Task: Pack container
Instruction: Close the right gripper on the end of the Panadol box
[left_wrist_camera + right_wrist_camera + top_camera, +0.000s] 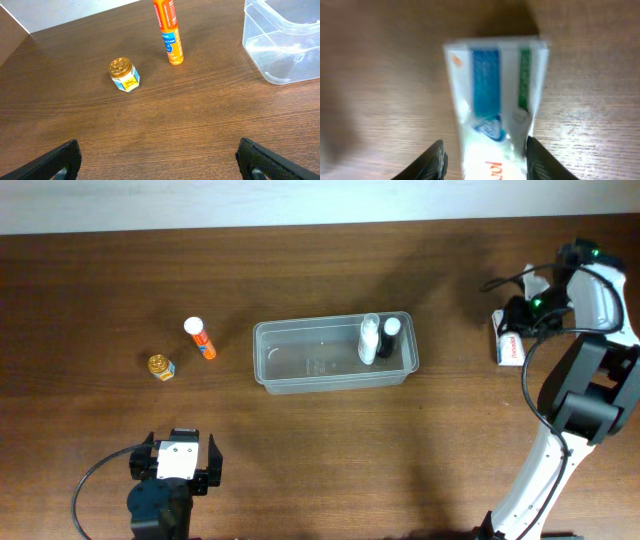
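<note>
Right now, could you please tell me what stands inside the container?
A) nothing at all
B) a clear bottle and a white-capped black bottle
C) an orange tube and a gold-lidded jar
B: the clear bottle and the white-capped black bottle stand at the container's right end; the orange tube and jar sit outside it.

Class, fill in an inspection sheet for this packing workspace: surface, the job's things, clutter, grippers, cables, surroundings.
Surface: brown wooden table, no spills seen.
Job's things: clear container mid-table, with a white bottle and a white-capped black bottle upright in its right end. An orange tube and a gold-lidded jar are on the table to its left, and a white box is at the far right.
Clutter: nothing seen.
Grippers: left gripper open over bare wood, holding nothing. The right gripper straddles the white box; whether it grips is unclear.
Cables: a black cable loops by the left arm, and another cable runs along the right arm.
Surroundings: pale strip beyond the table's far edge.
</note>
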You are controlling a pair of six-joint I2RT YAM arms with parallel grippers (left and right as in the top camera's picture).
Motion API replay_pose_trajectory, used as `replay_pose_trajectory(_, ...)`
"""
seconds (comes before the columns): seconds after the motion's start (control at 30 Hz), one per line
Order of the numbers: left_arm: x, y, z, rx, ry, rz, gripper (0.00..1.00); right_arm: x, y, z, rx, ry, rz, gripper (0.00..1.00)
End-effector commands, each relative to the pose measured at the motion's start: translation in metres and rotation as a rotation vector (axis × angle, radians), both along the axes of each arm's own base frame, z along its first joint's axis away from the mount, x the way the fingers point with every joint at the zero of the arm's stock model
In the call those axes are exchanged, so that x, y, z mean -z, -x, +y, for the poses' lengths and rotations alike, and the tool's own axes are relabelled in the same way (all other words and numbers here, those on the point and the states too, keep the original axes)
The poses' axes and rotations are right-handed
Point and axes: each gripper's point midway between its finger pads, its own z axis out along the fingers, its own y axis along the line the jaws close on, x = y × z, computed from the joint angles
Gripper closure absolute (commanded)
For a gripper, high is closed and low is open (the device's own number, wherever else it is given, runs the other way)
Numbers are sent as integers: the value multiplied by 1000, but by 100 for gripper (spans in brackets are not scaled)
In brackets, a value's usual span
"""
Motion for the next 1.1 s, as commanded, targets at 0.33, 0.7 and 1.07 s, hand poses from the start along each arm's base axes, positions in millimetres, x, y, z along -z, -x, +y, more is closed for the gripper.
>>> replay_pose_trajectory(0.33,2,1,1,-13,3,7,0,-59,-16,-18,99,73,-51,57)
replay_pose_trajectory(0.7,2,1,1,-13,3,7,0,13,6,-16,98,78,54,53)
replay_pose_trajectory(1.07,2,1,1,-13,3,7,0,22,8,-24,95,139,70,51)
